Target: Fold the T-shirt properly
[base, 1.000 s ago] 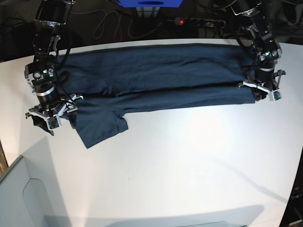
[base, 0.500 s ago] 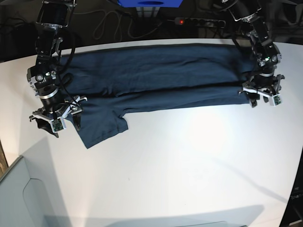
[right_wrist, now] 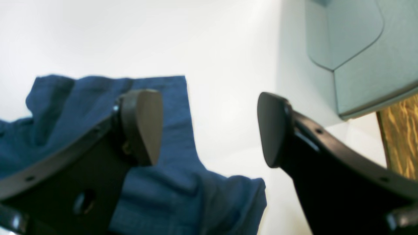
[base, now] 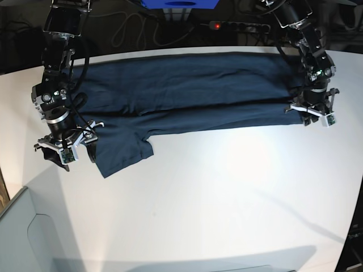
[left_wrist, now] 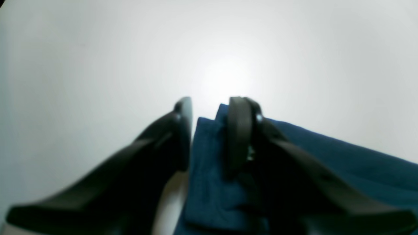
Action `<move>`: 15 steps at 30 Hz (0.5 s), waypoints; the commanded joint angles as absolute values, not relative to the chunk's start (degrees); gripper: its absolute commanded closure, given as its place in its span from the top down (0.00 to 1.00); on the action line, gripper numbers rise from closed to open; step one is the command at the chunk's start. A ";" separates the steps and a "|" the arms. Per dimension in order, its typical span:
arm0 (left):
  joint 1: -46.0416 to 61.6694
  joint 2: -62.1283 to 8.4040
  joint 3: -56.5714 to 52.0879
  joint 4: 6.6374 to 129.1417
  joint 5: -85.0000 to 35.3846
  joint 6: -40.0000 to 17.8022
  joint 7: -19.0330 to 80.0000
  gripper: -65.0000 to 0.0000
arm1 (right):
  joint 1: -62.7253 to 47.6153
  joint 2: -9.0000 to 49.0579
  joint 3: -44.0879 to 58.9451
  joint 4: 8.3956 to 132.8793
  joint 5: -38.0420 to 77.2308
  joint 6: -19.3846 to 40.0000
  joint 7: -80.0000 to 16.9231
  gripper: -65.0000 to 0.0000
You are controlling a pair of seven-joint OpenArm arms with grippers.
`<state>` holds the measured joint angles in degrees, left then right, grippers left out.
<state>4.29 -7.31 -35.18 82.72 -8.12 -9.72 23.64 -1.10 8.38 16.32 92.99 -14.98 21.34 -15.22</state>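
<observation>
The dark teal-blue T-shirt [base: 187,90] lies along the far side of the white table [base: 227,198], folded lengthwise, with a sleeve flap sticking out toward me at the left. My left gripper [base: 315,116] hangs over the shirt's right end. In the left wrist view [left_wrist: 212,101] its jaws stand a narrow gap apart over a corner of the shirt [left_wrist: 209,169]. My right gripper [base: 67,148] is at the shirt's left end. In the right wrist view [right_wrist: 209,111] it is wide open, one finger over the cloth [right_wrist: 169,182], the other over bare table.
A pale grey bin [base: 22,238] stands at the near left corner and also shows in the right wrist view [right_wrist: 359,49]. A power strip [base: 238,25] with a red light and cables lie behind the table's far edge.
My right gripper has shifted slightly toward the near edge beside the sleeve flap. My left gripper has barely moved at the shirt's right end. The shirt lies as before.
</observation>
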 commanded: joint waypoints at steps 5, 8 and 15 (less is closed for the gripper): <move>3.82 -7.96 -35.47 84.00 -8.57 -9.80 22.37 0.00 | 0.75 8.92 16.48 93.67 -14.55 21.67 -13.76 0.67; 3.82 -7.96 -35.47 84.00 -8.57 -9.71 22.46 0.00 | 2.07 8.92 16.48 91.03 -14.55 21.67 -13.76 0.67; 5.23 -5.93 -36.97 89.80 -8.57 -9.71 22.73 0.00 | 4.97 8.92 16.48 86.73 -14.55 21.67 -13.76 0.67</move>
